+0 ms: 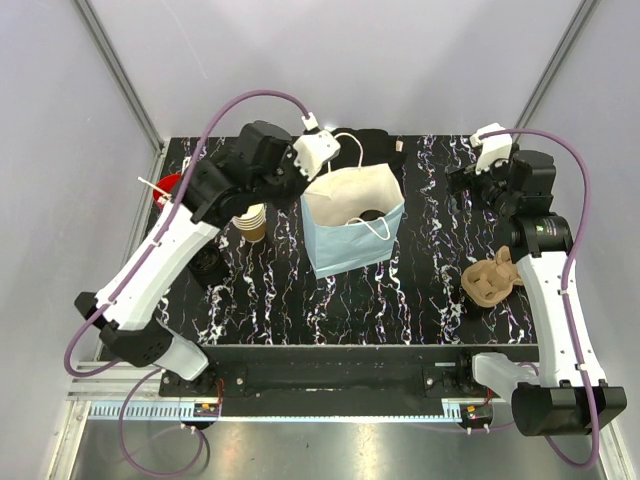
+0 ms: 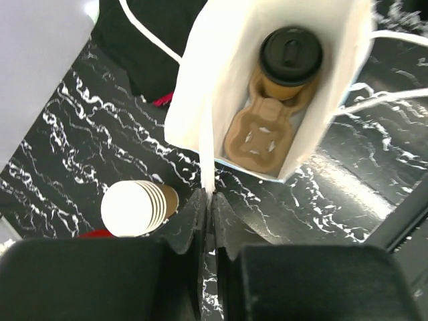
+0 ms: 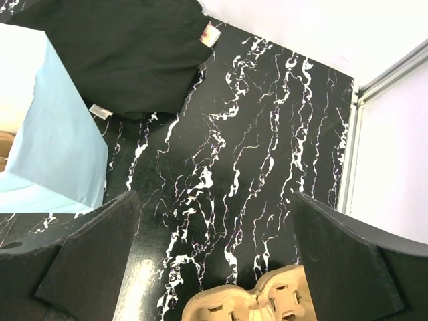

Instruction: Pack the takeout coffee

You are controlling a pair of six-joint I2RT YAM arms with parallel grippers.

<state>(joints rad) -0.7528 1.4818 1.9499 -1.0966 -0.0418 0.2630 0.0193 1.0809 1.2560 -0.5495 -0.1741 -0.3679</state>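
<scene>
On my overhead feed the light is bright and even from above, with soft, short shadows on the black marbled worktop point(image 1: 430, 290). The left wrist feed burns out. The inner wall of the paper bag point(image 2: 200, 87) and the stack of cups point(image 2: 130, 207) go flat white, and a glare streak crosses the worktop at lower right. Up close, the left pincer point(image 2: 208, 200) is a dark blur. On the right wrist feed the right pincer point(image 3: 212, 200) is soft too, the black cloth point(image 3: 127, 53) shows no detail, and the wall point(image 3: 301, 20) washes out.
</scene>
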